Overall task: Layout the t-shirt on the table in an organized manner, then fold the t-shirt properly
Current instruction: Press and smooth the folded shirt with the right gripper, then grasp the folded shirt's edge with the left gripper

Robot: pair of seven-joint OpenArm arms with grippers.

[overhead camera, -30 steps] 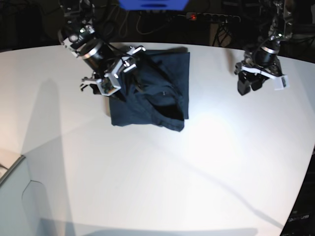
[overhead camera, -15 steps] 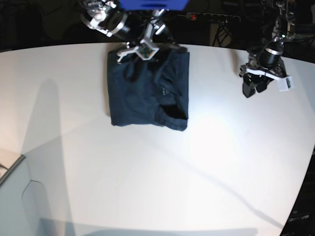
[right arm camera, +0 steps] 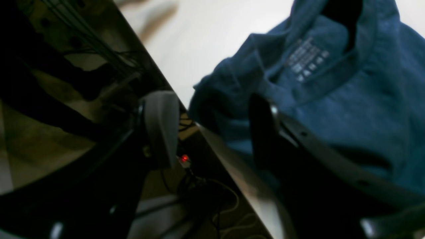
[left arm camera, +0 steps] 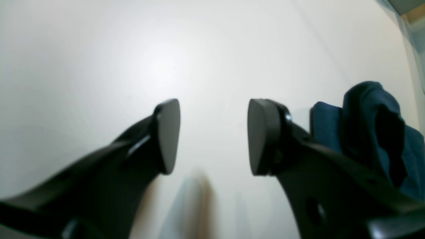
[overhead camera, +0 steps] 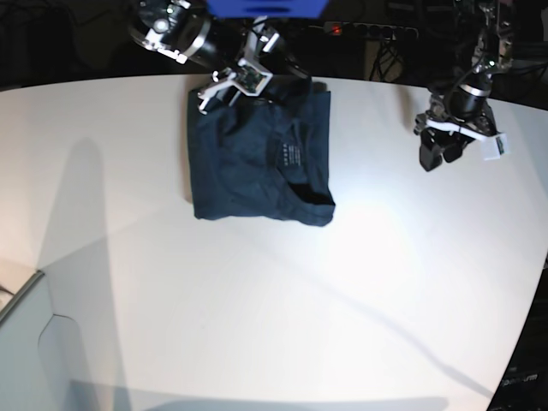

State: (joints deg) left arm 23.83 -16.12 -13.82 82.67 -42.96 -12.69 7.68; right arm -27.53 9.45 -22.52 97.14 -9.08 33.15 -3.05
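The dark navy t-shirt (overhead camera: pixel 248 163) lies loosely folded and rumpled on the far middle of the white table (overhead camera: pixel 257 300), with its white neck label (overhead camera: pixel 288 154) facing up. My right gripper (overhead camera: pixel 229 88) hovers at the shirt's far edge. In the right wrist view the right gripper (right arm camera: pixel 212 132) is open, one finger past the table edge and the other over the t-shirt (right arm camera: pixel 348 99). My left gripper (overhead camera: pixel 441 154) hangs open above bare table at the right. In its wrist view the left gripper (left arm camera: pixel 214 136) holds nothing, and the t-shirt (left arm camera: pixel 365 126) shows at the right.
A power strip with a red light (overhead camera: pixel 336 28) and cables lie behind the table's curved far edge. A blue object (overhead camera: pixel 265 7) sits at the top. A pale grey box corner (overhead camera: pixel 21 342) stands at the lower left.
The right arm swung from the shirt's left side up to its far edge. The shirt now lies flatter with the label showing. The left arm barely moved.
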